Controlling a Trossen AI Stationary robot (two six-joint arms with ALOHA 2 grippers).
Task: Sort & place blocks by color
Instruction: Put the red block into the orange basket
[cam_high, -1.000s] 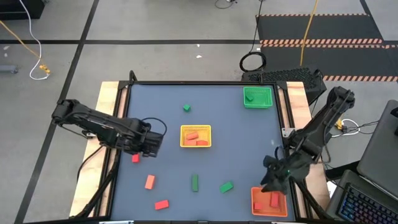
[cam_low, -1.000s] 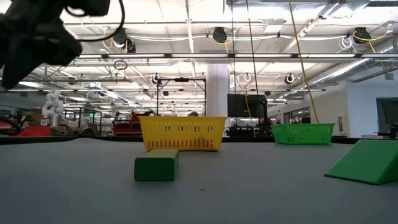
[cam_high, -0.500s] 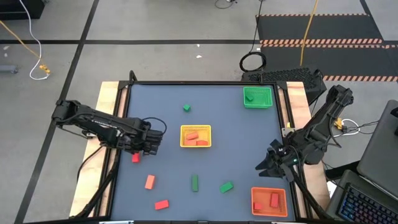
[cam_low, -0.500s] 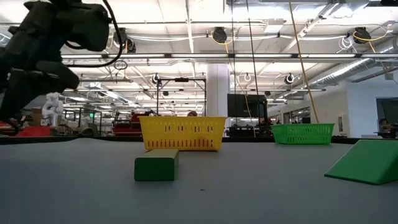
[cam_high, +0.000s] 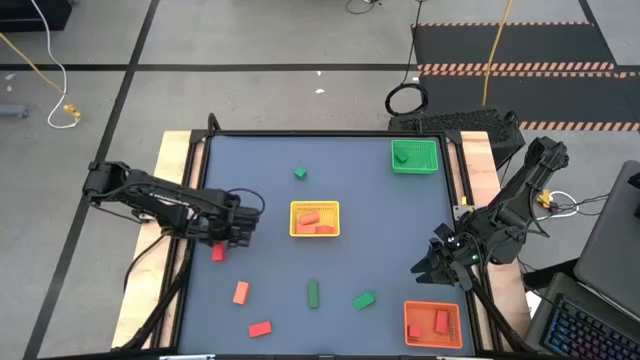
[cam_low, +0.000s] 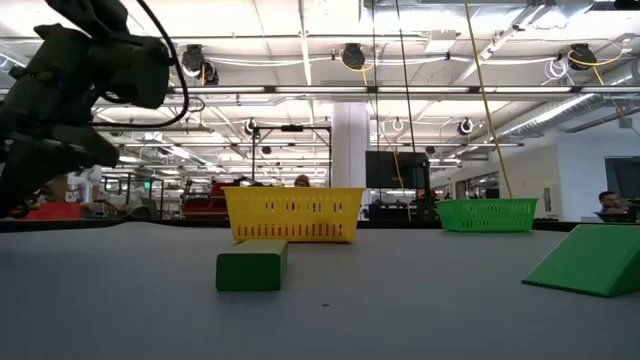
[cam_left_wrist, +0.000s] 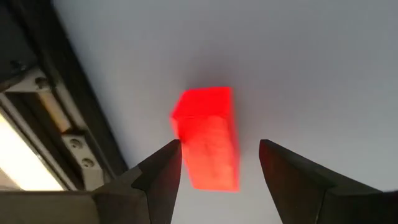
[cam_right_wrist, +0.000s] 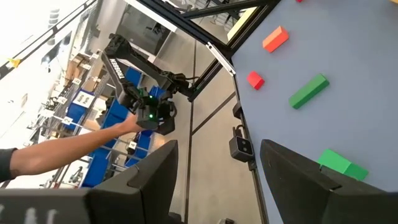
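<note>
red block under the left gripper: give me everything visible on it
The small red block is a short solid bar, plain-faced and bright red, with no markings that show. It lies flat on the grey-blue table top near the table's left edge, apart from the other blocks. The left gripper hovers above it, open, with one finger to either side; no contact is visible. In the high view it shows just beside that gripper.

Trays: three, namely yellow tray (cam_high: 315, 219), green tray (cam_high: 414, 157), orange tray (cam_high: 433, 323).
Loose green blocks (cam_high: 313, 292): three.
Loose red blocks (cam_high: 241, 292): three, one just below the left gripper (cam_high: 243, 232).
Blocks in trays: three in yellow, one in green, two in orange.
</note>
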